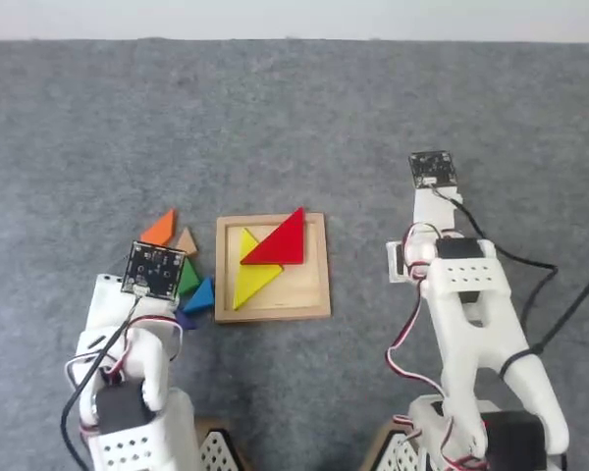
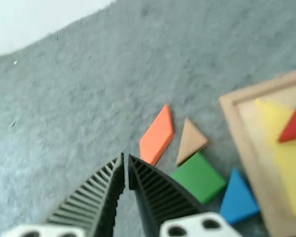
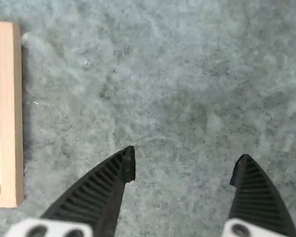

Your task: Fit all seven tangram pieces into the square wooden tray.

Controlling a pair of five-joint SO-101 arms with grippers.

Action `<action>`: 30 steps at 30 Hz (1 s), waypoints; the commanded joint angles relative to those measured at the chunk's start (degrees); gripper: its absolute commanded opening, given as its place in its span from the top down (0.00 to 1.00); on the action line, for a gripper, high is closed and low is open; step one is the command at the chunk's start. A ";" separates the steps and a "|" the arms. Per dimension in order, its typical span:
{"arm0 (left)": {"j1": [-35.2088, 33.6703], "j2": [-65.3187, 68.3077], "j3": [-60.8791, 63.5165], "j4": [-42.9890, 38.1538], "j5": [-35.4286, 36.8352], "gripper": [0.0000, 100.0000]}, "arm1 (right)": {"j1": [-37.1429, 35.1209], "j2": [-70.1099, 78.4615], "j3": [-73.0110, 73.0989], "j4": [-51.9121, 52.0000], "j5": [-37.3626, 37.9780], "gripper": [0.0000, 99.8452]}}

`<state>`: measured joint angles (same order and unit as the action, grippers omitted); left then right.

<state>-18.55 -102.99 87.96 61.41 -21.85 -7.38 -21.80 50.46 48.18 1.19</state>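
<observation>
On my grey carpet [image 1: 373, 118] the tray [image 1: 321, 265] holds a red triangle [image 1: 283, 243] and yellow triangle [image 1: 250, 280]. My left gripper [image 2: 127, 170], closed on nothing, hangs over the loose pieces [image 2: 198, 177], probably to fetch one. My right gripper [image 3: 182, 170] waits spread wide beside the tray.

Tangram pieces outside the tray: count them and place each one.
5, all beside the tray on the left arm's side: orange parallelogram, tan triangle, green square, blue triangle, and a dark piece mostly hidden under the left arm.
</observation>
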 commanded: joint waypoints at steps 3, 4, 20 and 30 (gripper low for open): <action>2.90 9.58 -9.27 1.05 2.37 0.98 | 0.66 -0.22 -0.26 -1.01 0.00 0.69; 2.90 13.63 -10.95 0.62 2.37 0.98 | 0.66 -0.13 -0.26 -1.01 0.00 0.69; 14.24 78.51 -51.74 2.55 9.58 0.81 | 0.66 0.31 -0.26 -0.92 0.35 0.69; 16.53 90.20 -47.43 -13.36 10.11 0.81 | 0.66 0.04 -0.26 -0.92 0.35 0.69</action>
<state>-2.64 -16.31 40.66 52.70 -12.70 -7.21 -21.36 50.55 48.00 1.19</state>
